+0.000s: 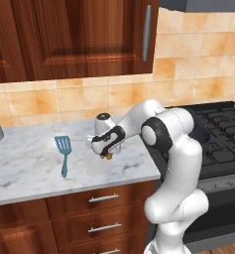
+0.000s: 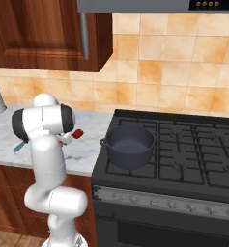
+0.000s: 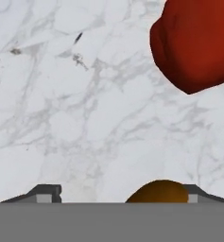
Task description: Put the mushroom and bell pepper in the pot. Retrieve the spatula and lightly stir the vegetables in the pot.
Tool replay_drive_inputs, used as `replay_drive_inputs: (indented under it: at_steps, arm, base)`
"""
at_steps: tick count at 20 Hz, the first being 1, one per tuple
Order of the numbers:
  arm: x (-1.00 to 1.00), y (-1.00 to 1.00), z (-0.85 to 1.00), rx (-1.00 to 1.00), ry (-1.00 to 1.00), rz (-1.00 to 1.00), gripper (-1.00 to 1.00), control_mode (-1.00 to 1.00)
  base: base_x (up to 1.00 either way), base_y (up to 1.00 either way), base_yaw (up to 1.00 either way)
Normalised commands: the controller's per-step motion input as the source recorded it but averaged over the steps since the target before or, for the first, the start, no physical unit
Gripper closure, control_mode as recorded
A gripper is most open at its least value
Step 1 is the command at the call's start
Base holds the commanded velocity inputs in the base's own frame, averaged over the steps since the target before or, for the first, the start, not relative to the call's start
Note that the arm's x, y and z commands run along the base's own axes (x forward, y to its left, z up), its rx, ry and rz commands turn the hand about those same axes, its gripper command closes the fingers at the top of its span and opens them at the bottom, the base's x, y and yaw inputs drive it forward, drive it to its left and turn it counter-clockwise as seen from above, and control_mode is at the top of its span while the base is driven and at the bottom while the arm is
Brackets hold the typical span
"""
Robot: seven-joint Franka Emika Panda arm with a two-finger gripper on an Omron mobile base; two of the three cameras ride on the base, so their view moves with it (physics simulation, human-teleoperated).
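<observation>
Between the hand's (image 3: 116,196) 2 spread fingertips sat the brown mushroom (image 3: 158,191), not yet pinched, on the counter (image 3: 85,118) beside the pepper (image 3: 196,42); closing, then carrying to the pot (image 2: 129,146), seemed next.

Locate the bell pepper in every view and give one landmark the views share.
Left base view: I cannot make it out; the arm covers that stretch.
Right base view: bell pepper, centre-left, beside the arm.
Hand view: upper right corner.
Shared landmark: white marble counter.
</observation>
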Motion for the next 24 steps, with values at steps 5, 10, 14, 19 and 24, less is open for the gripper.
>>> replay_drive_inputs:
  at_steps: [5,10,14,19,24]
  arm:
    - [-0.22,-0.14,-0.39,-0.01,0.02,-0.02,1.00,-1.00]
    - [-0.42,-0.35,-0.03,0.05,0.00,-0.07,1.00,-1.00]
    - [-0.52,-0.45,0.45,0.15,0.00,-0.06,1.00,-1.00]
    - [-0.45,-0.50,0.54,0.10,-0.02,-0.05,1.00,-1.00]
    - [-0.33,-0.43,0.72,0.00,-0.10,-0.03,1.00,-1.00]
  base:
    - [0.00,0.00,0.00]
    - [0.00,0.00,0.00]
    - [0.00,0.00,0.00]
    - [0.00,0.00,0.00]
    - [0.00,0.00,0.00]
